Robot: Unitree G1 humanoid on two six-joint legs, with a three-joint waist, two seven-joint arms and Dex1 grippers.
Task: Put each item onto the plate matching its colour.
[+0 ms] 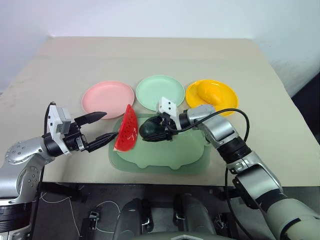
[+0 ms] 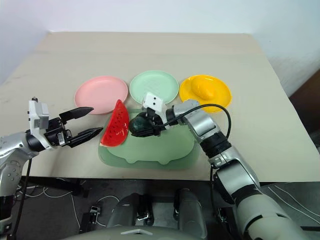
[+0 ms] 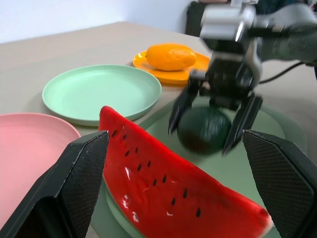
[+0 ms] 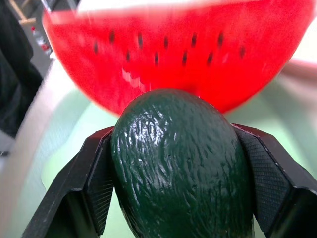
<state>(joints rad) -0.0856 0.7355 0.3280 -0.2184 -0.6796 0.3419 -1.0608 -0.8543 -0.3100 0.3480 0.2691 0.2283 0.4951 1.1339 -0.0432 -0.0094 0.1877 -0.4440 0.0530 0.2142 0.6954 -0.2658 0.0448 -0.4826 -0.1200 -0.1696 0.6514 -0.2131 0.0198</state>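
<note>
Your left gripper [image 1: 104,127] hovers with jaws wide beside the watermelon wedge [image 1: 127,130] on the pale green mat [image 1: 165,157]. Your right gripper [image 4: 173,183] has its jaws clamped on the avocado [image 4: 181,168]. The beige surface [image 1: 150,55] carries the pink plate [image 1: 107,98], mint plate [image 1: 160,91] and yellow plate [image 1: 225,100] bearing the yellow fruit [image 1: 209,90]; a white wall [image 1: 150,15] stands behind.

Behind the watermelon wedge [image 4: 173,54]: blurred, top cut off by the frame edge, lower middle covered by the avocado [image 4: 181,168]. Avocado base cut off too, both flanks hidden under the right gripper's fingers [image 4: 94,188]. Seen past the wedge's near tip [image 3: 168,183]: pink plate [image 3: 29,153] cropped at the side, left gripper's fingers [image 3: 74,188] cropped below, mat [image 1: 160,157] partly hidden beneath wedge and avocado. Yellow plate [image 3: 171,74] centre concealed under the yellow fruit [image 3: 171,56].
</note>
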